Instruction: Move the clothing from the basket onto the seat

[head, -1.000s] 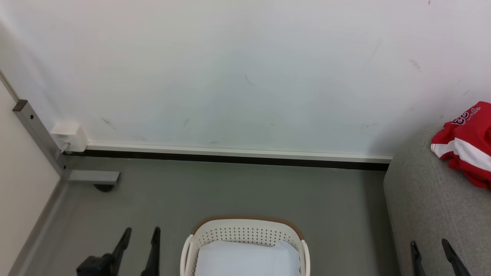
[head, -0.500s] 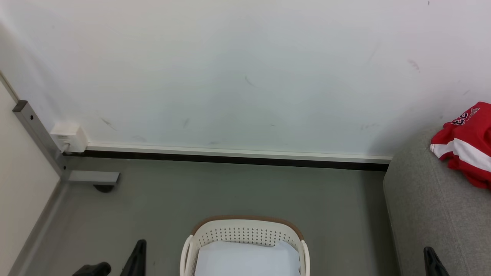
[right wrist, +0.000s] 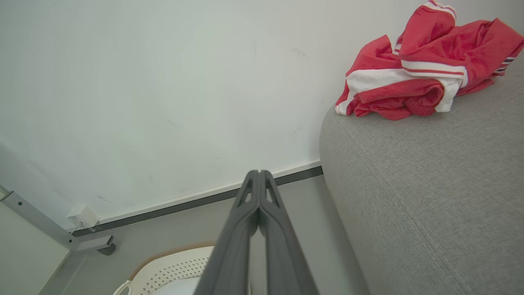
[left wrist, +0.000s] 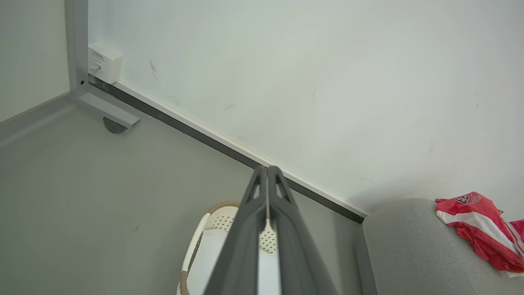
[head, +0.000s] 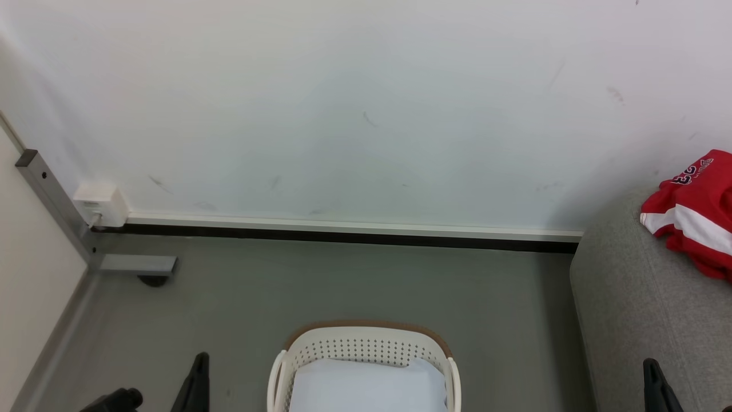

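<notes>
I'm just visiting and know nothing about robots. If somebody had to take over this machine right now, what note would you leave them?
Left gripper: shut, empty, over the floor beside the basket.
Right gripper: shut, empty, beside the grey sofa seat.
Red jersey: crumpled on the seat, at the end near the wall.
Basket: on the floor, holding a pale blue-white cloth; no red visible in it.
Done: the jersey is out of the basket and on the seat.
To do: nothing apparent for the jersey; the pale cloth is not part of the job.
</notes>
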